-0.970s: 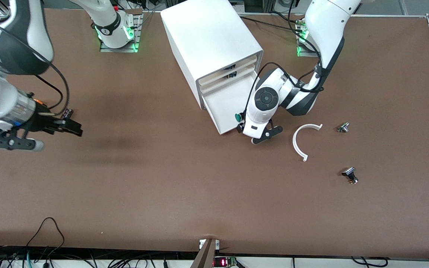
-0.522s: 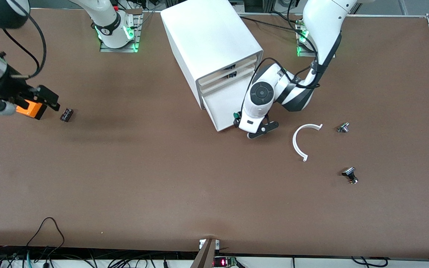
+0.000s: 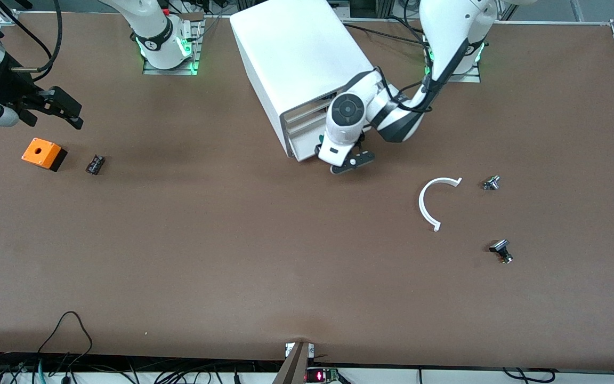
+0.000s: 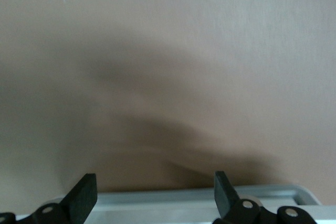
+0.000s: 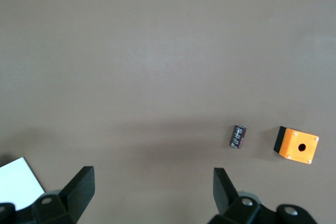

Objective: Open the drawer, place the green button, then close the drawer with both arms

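front view, left jaws [image 3: 345,160] spread against drawer [image 3: 307,143] front, button partly hidden

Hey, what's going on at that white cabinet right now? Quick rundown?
Left tool open, at the bottom drawer front, drawer nearly shut. Right tool open, waiting above the orange box. Button partly in sight. Nothing blocking.

Robotics lab, bench-mounted arms [image 3: 147,26], trailing cables [image 3: 67,330]
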Motion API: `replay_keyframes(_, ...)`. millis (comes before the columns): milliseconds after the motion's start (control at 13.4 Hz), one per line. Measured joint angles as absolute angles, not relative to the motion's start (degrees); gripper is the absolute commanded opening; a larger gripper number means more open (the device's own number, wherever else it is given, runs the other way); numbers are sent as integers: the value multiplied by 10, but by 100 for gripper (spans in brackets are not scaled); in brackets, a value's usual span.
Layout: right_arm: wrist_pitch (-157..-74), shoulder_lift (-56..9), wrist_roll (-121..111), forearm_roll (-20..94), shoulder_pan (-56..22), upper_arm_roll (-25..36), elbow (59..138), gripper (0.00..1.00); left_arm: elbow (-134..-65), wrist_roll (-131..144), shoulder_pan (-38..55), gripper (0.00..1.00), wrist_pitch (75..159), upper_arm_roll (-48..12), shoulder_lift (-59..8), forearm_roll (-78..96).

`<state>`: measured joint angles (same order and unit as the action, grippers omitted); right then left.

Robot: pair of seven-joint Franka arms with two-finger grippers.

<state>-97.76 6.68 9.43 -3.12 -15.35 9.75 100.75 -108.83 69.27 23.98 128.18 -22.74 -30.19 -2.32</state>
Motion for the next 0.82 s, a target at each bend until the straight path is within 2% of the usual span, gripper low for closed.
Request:
replay_keyframes(224,-977,67,98,-31,-46,-4,1008,100,-1093,707,240,98,1264,-250,-298,-23)
replay_keyframes(373,-977,67,99,-31,0,-43,1008,100,-1093,709,240,98,1258,-256,-297,-20)
replay_keyframes(821,-975,74,104,-24,19,-72,1007,100,-1093,710,239,98,1257,-260,-297,-4)
